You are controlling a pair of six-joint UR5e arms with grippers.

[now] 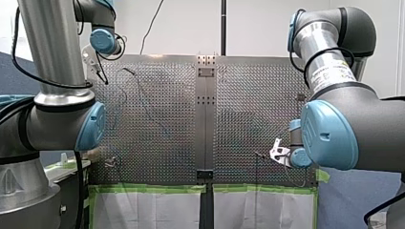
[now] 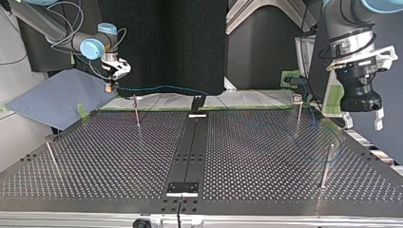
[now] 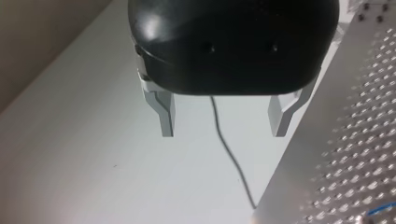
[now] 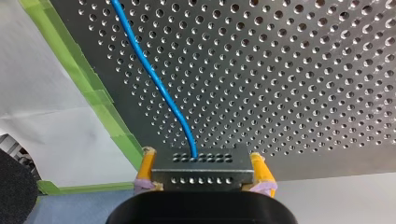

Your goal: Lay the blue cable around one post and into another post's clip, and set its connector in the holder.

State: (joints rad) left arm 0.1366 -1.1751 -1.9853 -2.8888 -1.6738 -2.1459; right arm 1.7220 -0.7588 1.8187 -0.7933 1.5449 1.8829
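Note:
In the right wrist view my right gripper is shut on the black connector, gripped between yellow pads. The blue cable leaves the connector and runs out over the perforated table. In the top view that gripper hangs at the far left edge, and the cable stretches from it past a thin post to the black holder. My left gripper hovers open above the right edge, near a clip post. Its metal fingers hold nothing.
Two more thin posts stand on the table, one near the right edge and one at the left. A black rail runs down the middle. Green tape lines the table edge by my right gripper.

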